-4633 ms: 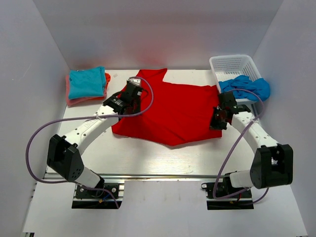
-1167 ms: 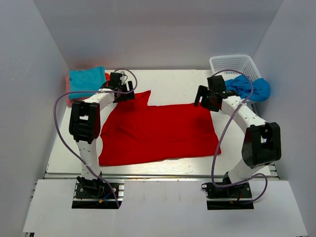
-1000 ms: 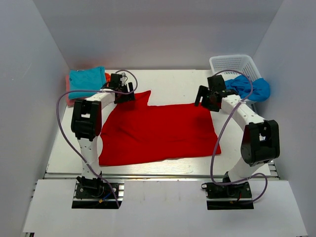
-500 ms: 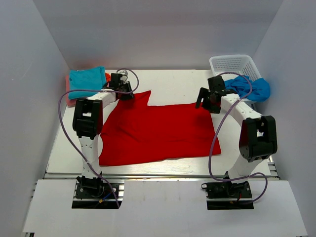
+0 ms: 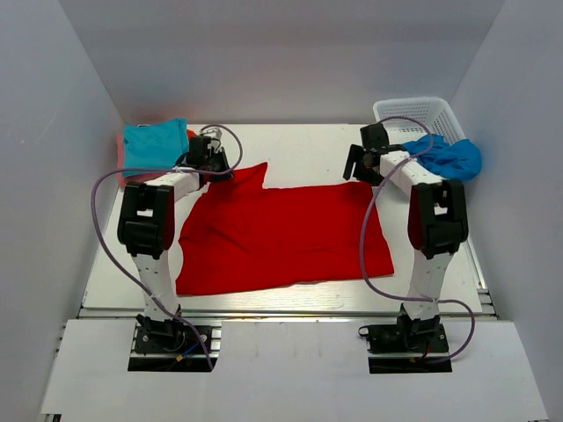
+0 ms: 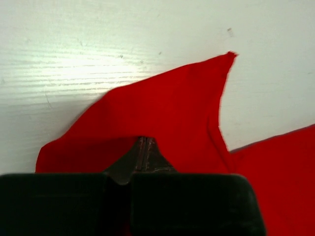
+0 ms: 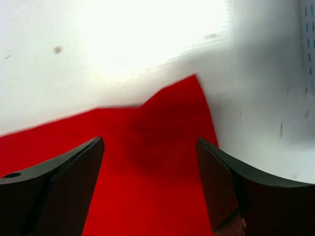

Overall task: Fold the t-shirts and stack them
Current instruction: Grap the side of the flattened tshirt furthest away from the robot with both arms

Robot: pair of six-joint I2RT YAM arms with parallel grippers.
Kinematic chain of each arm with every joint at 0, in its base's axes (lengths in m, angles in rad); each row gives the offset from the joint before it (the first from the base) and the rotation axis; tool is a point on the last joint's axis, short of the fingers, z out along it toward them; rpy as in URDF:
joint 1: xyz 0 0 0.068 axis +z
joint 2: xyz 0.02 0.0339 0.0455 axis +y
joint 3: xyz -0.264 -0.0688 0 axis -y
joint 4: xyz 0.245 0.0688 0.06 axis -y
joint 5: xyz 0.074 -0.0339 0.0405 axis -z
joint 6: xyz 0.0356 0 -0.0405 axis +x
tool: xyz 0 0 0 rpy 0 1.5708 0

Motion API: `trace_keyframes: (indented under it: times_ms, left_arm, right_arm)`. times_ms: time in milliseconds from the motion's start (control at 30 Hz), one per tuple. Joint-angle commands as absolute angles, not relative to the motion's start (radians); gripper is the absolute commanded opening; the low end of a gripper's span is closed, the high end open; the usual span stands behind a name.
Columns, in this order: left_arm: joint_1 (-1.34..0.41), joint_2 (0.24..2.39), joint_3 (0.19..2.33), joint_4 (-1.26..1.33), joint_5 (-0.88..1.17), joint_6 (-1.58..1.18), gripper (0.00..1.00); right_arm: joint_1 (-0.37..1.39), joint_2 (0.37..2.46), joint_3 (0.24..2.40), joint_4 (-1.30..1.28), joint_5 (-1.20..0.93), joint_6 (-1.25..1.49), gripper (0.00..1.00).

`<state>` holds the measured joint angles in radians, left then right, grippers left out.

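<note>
You have two done, by the look of it: the turquoise t-shirt [image 5: 154, 145] sits folded on the orange-pink t-shirt [image 5: 122, 156] at 10 o'clock. The red t-shirt [image 5: 281, 233] lies mid-worktop, seemingly folded once, and a blue t-shirt [image 5: 444, 156] waits at the basket [image 5: 413, 110]. Your left gripper [image 6: 142, 147] is clamped on the red t-shirt's 11 o'clock corner. Your right gripper [image 7: 149, 142] hangs spread over its 1 o'clock corner.

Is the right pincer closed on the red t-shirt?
No, the right pincer is open, its fingers spread over the red t-shirt corner.

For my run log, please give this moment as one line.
left gripper: shut on red t-shirt, far-left corner | right gripper: open above far-right corner | red t-shirt: spread out, not yet stacked
</note>
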<state>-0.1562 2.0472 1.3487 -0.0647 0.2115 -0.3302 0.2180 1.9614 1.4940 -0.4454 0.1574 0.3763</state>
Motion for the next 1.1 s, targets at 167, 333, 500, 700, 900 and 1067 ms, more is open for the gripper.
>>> trace_keyframes:
  times_ms: [167, 333, 500, 700, 900, 1067]
  left_arm:
    - [-0.15, 1.85, 1.281, -0.003, 0.239, -0.311, 0.0]
    - [-0.15, 1.789, 1.232, -0.003, 0.261, -0.311, 0.0]
    - [-0.15, 1.735, 1.187, -0.012, 0.261, -0.311, 0.0]
    - [-0.15, 1.661, 1.103, -0.012, 0.261, -0.321, 0.0]
    - [-0.15, 1.583, 1.069, -0.032, 0.259, -0.33, 0.0]
    - [-0.15, 1.51, 1.06, -0.109, 0.233, -0.351, 0.0]
  right_arm:
    - [0.221, 2.089, 1.634, -0.402, 0.291, 0.437, 0.78]
    - [0.219, 2.12, 1.625, -0.387, 0.281, 0.477, 0.72]
    - [0.221, 2.132, 1.609, -0.402, 0.284, 0.492, 0.62]
    - [0.222, 2.129, 1.566, -0.409, 0.295, 0.489, 0.39]
    - [0.224, 2.103, 1.572, -0.403, 0.279, 0.465, 0.0]
    - [0.227, 1.981, 1.497, -0.332, 0.255, 0.443, 0.0]
